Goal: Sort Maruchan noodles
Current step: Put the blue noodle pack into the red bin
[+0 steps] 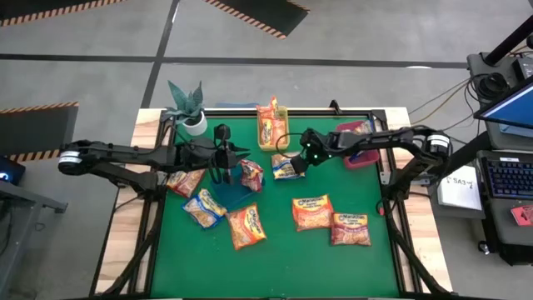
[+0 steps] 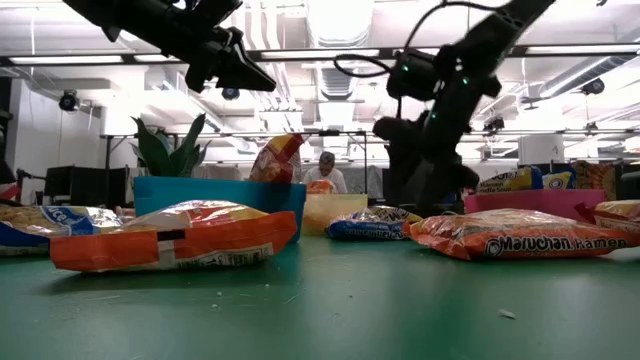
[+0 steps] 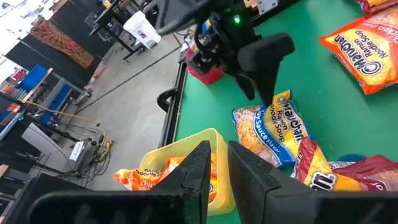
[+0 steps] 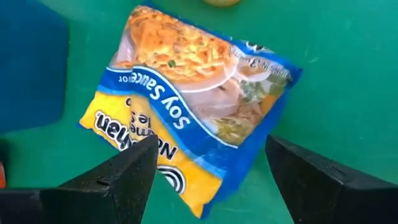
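- The green mat [image 1: 275,250] is leaving open room along its near edge and down its right side; the packets are crowding the middle and far half.
- Three bins are sitting toward the far edge: a yellow bin [image 1: 272,133] with an orange packet [image 1: 268,125] standing in it, a red bin [image 1: 364,154] near the right edge, and a blue bin [image 1: 233,193] left of centre. A potted plant [image 1: 190,107] is standing at the far left corner.
- The right gripper [image 1: 298,163] is hovering over a blue-edged packet [image 4: 186,106] lying flat on the mat between the yellow bin and the red bin. Its fingers [image 4: 118,174] are standing wide apart, straddling the packet's near end and holding nothing; whether they are touching the wrapper I cannot tell.
- The left gripper [image 1: 223,167] is hanging above the blue bin, its fingers [image 3: 249,171] nearly together with only a thin slit between them, holding nothing.
- A red-edged packet [image 1: 251,173] is leaning in the blue bin.
- Loose packets are lying on the mat: two orange ones [image 1: 312,212] right of centre, more near the blue bin.
- The blue-edged wrapper is reading "Soy Sauce"; an orange packet [image 2: 520,235] in the low view is reading "Maruchan Ramen".
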Tool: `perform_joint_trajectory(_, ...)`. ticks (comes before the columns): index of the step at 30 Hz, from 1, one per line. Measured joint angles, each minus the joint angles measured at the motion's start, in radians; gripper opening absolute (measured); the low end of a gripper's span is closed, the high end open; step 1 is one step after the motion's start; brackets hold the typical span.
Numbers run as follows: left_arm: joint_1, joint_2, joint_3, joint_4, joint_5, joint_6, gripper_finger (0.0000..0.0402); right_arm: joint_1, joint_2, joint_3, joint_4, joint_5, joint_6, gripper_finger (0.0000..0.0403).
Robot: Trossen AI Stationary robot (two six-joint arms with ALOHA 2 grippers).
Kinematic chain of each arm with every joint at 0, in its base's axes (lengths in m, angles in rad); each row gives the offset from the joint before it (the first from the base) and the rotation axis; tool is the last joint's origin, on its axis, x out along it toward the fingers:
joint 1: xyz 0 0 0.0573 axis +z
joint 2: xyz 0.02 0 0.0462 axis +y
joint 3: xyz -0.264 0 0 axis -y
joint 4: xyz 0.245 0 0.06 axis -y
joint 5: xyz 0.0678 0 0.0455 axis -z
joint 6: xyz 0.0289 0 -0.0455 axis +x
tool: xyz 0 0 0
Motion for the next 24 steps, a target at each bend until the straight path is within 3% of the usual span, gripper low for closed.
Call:
perform_joint_trajectory(10,0.0,0.0,0.0,0.0,0.0,-0.007,0.0039,-0.001,0.015,-0.154,0.344,-0.024,0.004,0.0287)
perform_joint_trajectory(16,0.0,0.0,0.0,0.002,0.0,-0.007,0.0039,0.0,0.089,-0.178,0.505,-0.024,0.007,0.0251)
perform_joint_trajectory(24,0.0,0.0,0.0,0.002,0.0,-0.007,0.0039,0.0,0.17,-0.17,0.59,-0.026,-0.005,0.0185)
